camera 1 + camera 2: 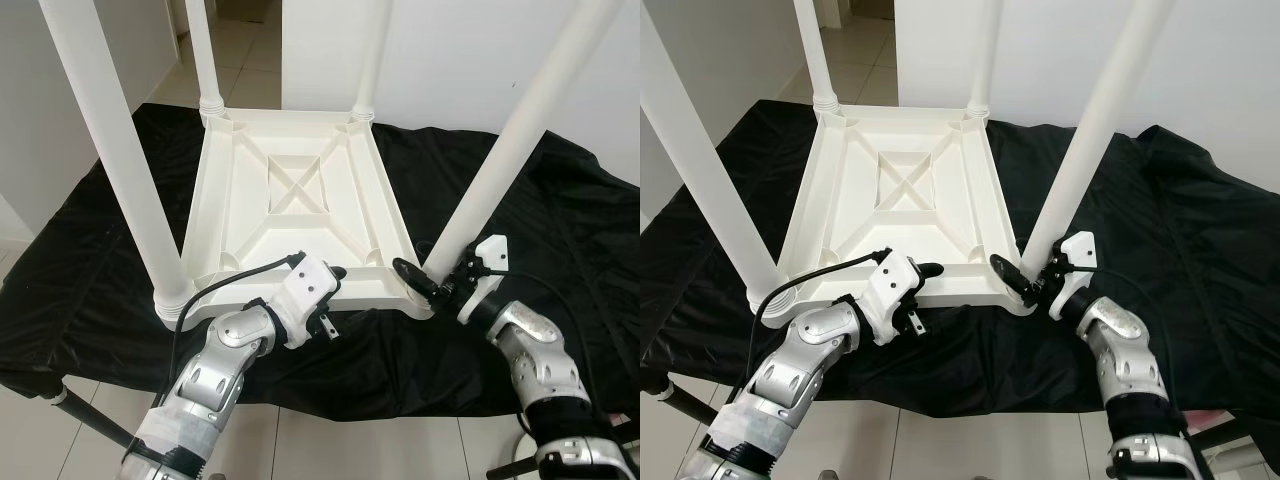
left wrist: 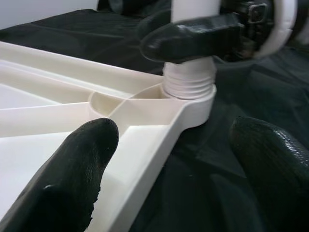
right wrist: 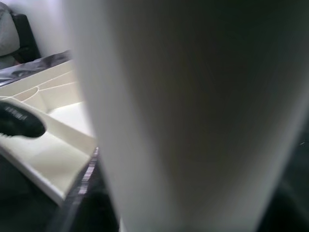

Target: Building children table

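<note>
A white plastic children's table (image 1: 300, 190) lies upside down on a black cloth, its legs standing up. My left gripper (image 1: 336, 287) is at the table's near rim, open. One of its fingers (image 2: 72, 169) is over the ribbed underside and the other over the cloth. My right gripper (image 1: 425, 278) is at the base of the near right leg (image 1: 500, 150), just above its threaded collar (image 2: 189, 82). It is open, with the leg (image 3: 193, 116) between the fingers and a small gap beside the finger (image 3: 19, 123) that shows.
The black cloth (image 1: 90, 260) covers a low platform whose front edge runs just before my arms. Tiled floor (image 1: 330, 440) lies below. The near left leg (image 1: 120, 170) stands tall close to my left arm. White walls stand behind.
</note>
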### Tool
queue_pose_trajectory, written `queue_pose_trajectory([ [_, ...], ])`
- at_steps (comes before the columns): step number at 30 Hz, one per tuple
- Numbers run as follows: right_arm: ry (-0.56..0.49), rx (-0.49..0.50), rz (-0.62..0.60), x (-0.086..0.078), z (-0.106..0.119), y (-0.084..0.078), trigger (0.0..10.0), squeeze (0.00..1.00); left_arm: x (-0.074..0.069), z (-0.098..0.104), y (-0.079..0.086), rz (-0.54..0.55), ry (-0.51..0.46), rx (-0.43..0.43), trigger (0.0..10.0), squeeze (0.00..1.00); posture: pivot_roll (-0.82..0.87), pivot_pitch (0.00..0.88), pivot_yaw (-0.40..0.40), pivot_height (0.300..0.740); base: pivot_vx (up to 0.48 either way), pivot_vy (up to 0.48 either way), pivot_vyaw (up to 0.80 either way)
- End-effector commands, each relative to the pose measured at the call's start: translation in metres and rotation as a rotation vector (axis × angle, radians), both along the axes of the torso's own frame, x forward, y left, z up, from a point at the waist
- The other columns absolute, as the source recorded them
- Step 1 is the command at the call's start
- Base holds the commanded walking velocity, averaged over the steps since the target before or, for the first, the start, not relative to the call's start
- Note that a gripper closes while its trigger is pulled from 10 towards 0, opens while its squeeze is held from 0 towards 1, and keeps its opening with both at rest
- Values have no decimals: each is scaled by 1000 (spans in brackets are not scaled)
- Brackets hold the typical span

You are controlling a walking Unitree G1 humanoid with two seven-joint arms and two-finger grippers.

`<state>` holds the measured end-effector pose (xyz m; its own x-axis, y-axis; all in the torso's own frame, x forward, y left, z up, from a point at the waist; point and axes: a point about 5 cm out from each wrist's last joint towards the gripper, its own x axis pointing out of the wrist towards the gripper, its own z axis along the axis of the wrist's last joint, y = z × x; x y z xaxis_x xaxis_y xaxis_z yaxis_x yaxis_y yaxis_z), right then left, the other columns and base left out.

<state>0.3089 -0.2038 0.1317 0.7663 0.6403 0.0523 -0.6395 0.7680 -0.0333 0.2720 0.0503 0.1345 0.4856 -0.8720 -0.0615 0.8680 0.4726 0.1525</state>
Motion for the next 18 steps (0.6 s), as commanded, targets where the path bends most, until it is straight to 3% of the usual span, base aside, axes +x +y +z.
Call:
queue_pose_trajectory([
  [1,-3,-8,19,1,-1,-1,0,0,-4,0,-3,-37,3,9,10000,0,0,0,-53,740,0,0,0],
  [7,4,-23,32,-1,-3,-2,0,0,-1,1,-1,-6,-6,0,10000,0,-4,0,-51,740,0,0,0],
  [8,4,-25,15,-2,-4,-3,10000,0,-1,1,0,1,-10,4,10000,0,-11,0,-47,740,0,0,0],
  [16,12,24,-66,-8,-3,-3,10000,0,-1,0,2,6,-15,20,10000,0,-19,0,-50,740,0,0,0],
  [18,-2,19,-134,-9,-2,0,10000,0,-1,0,4,16,-20,27,10000,0,-21,0,-52,740,0,0,0],
])
